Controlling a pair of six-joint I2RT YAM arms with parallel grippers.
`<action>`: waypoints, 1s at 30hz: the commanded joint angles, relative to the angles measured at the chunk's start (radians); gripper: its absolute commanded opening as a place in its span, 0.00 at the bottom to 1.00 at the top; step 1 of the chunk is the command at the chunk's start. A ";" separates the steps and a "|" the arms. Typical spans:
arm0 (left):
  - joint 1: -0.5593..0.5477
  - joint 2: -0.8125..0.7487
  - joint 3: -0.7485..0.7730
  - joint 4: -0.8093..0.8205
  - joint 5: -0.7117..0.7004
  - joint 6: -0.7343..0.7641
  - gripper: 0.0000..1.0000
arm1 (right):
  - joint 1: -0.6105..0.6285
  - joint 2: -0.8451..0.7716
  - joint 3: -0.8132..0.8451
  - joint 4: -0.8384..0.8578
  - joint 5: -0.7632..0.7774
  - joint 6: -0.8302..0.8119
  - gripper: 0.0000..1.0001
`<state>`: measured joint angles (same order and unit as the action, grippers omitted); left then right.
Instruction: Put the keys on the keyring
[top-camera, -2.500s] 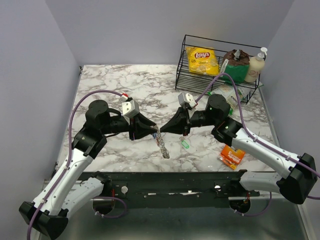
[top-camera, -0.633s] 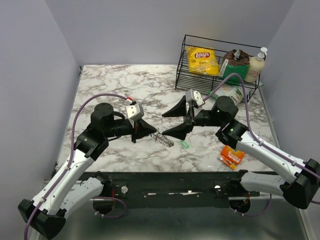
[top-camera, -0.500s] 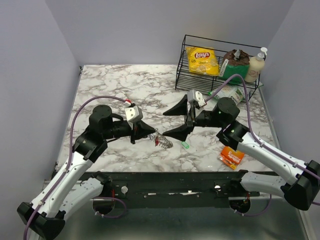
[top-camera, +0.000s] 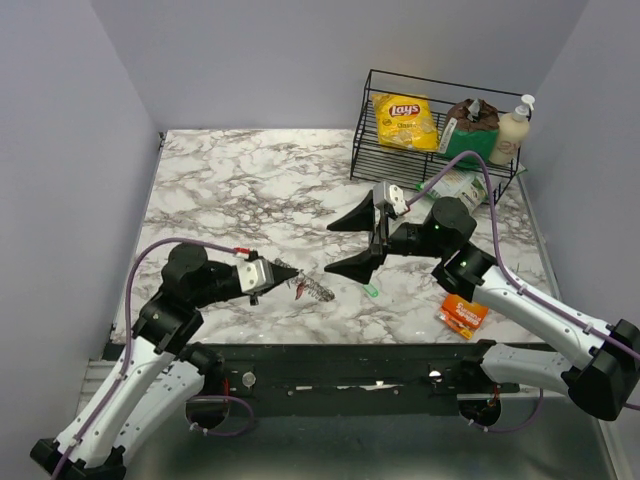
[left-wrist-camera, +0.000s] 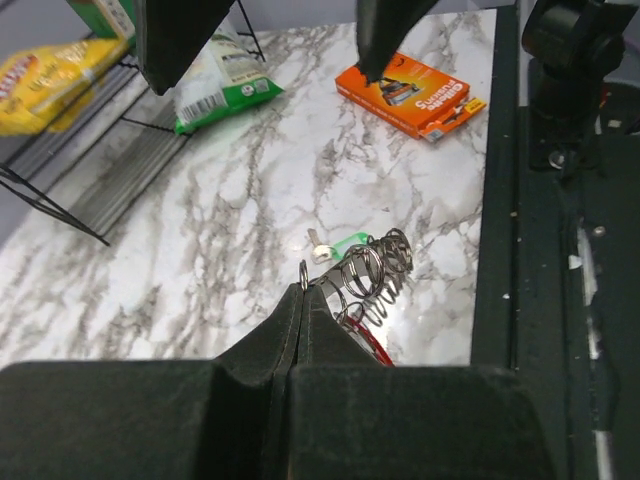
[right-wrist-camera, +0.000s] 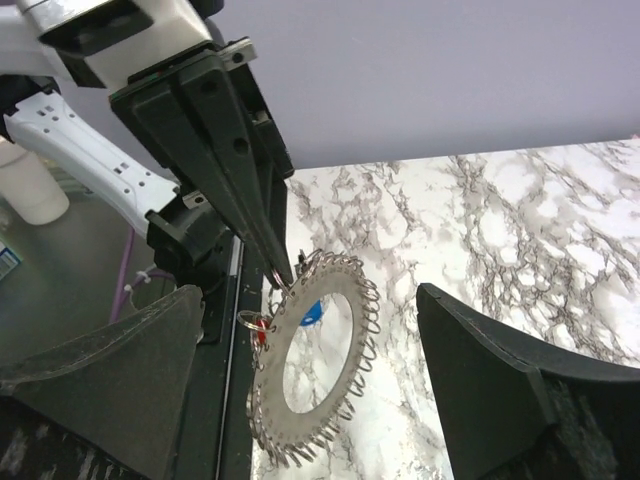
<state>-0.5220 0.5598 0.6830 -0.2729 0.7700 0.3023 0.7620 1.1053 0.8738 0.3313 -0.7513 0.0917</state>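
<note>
Left gripper (top-camera: 296, 273) pinches keyring (top-camera: 316, 291); right gripper (top-camera: 329, 249) gapes; green key (top-camera: 371, 291), orange packet (top-camera: 464, 313) nearby.

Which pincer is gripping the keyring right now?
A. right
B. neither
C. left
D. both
C: the left pincer is shut on the rim of the keyring, while the right pincer stands wide open and holds nothing.

Pretty clearly a robot lab test cell: marble-print table (top-camera: 220, 180) boxed in by plain lilac walls (top-camera: 60, 150), arms (top-camera: 525, 300) bolted to a black rail (top-camera: 350, 362), props stashed in a wire rack (top-camera: 395, 158) far right.
</note>
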 joint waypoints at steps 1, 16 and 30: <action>-0.006 -0.093 -0.045 0.067 -0.032 0.170 0.00 | 0.000 0.005 -0.013 0.008 0.024 -0.018 0.96; -0.006 -0.235 -0.128 0.110 -0.014 0.296 0.00 | 0.000 0.086 0.059 -0.023 -0.105 -0.047 0.96; -0.007 0.038 0.107 -0.032 0.068 0.135 0.00 | 0.033 0.195 0.198 -0.190 -0.174 -0.150 0.72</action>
<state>-0.5259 0.6041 0.7528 -0.3237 0.8043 0.4850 0.7780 1.2816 1.0298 0.2287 -0.9028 0.0002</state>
